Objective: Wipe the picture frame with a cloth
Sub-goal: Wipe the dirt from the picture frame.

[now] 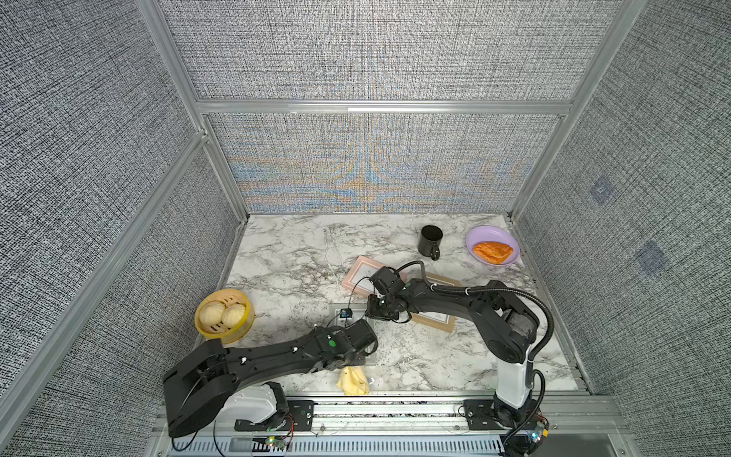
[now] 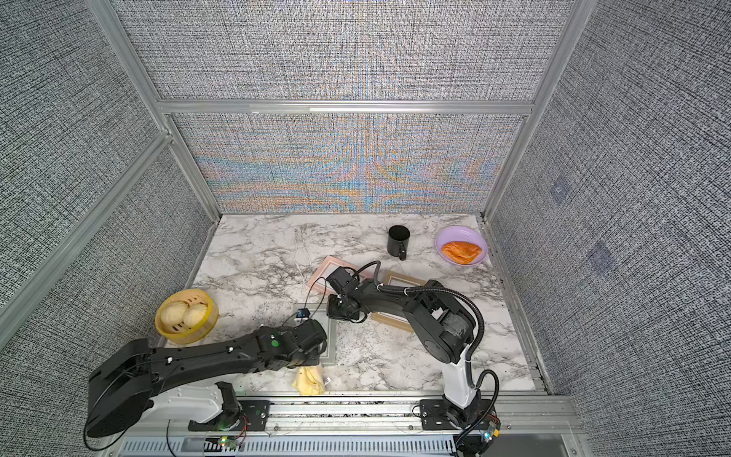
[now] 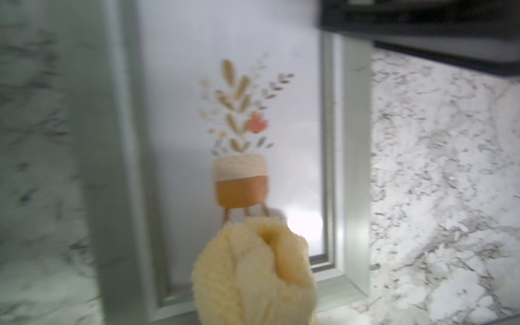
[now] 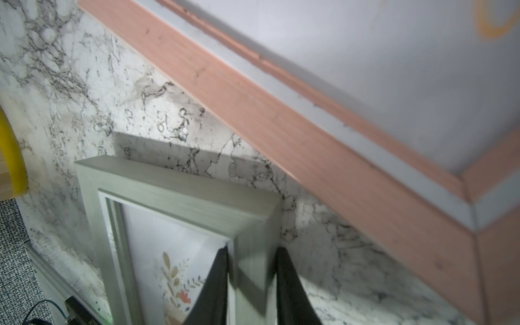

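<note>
walls (image 1: 375,51): grey woven fabric | rails (image 1: 379,107): aluminium | tabletop (image 1: 285,253): white veined marble

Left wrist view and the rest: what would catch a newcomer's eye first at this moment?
The bunched pale-yellow cloth, gripped by the left claw, hangs at the near end of a grey-green picture frame close to the table's front edge. The right claw pinches that frame's side rail. Towards the far right corner, an orange pastry on a purple plate stands out.
</note>
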`<action>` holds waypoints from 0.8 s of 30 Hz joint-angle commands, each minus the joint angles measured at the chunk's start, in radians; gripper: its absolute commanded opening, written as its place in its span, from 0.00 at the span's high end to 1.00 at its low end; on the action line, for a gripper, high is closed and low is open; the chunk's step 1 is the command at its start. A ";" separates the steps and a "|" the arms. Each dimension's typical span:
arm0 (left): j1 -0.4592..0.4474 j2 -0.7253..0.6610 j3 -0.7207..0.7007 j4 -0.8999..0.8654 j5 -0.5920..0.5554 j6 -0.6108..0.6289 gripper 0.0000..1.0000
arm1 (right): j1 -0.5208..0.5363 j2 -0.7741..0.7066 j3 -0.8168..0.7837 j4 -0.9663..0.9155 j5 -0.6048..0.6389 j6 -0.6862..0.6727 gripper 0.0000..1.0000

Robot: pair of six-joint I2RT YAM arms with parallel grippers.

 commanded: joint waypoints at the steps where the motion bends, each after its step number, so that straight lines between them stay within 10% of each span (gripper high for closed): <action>1: 0.041 -0.080 -0.038 -0.127 -0.040 0.023 1.00 | -0.001 0.042 -0.025 -0.181 0.029 0.011 0.81; 24: 0.211 0.146 0.126 0.044 0.196 0.196 1.00 | -0.001 0.057 0.000 -0.194 0.022 0.004 0.81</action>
